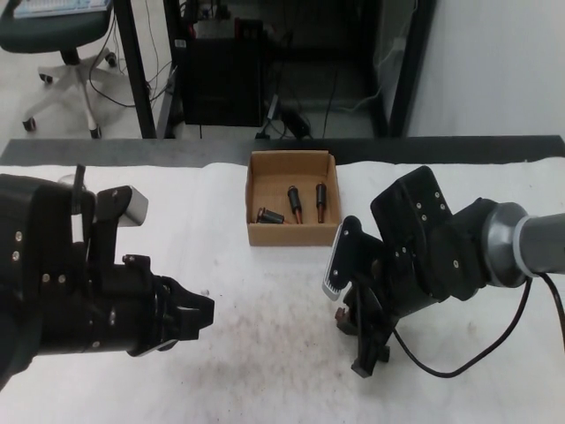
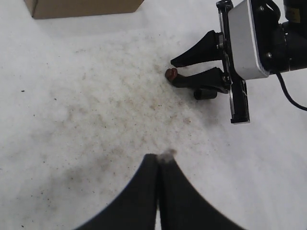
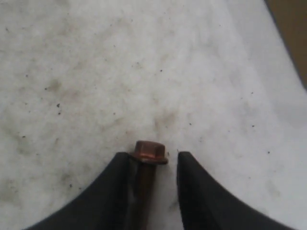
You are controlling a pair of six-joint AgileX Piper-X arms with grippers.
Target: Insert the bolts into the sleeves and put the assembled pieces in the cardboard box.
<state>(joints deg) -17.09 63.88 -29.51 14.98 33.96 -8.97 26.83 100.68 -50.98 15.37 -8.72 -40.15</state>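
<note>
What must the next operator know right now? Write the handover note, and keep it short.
Left gripper: shut, empty, over the white bench cover.
Right gripper: open, fingers either side of a copper-headed hex bolt lying on the cover; not yet gripped.
Brown cardboard box: holds three dark assembled pieces.
Left to do: sleeve this bolt, then box it. A short black cylinder beside the right gripper may be its sleeve; cannot tell.

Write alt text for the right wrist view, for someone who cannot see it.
A copper-coloured hex-head bolt lies between the open black fingers of the right gripper, close against one finger, on a stained white cloth. A sliver of the cardboard box shows at the edge.
</note>
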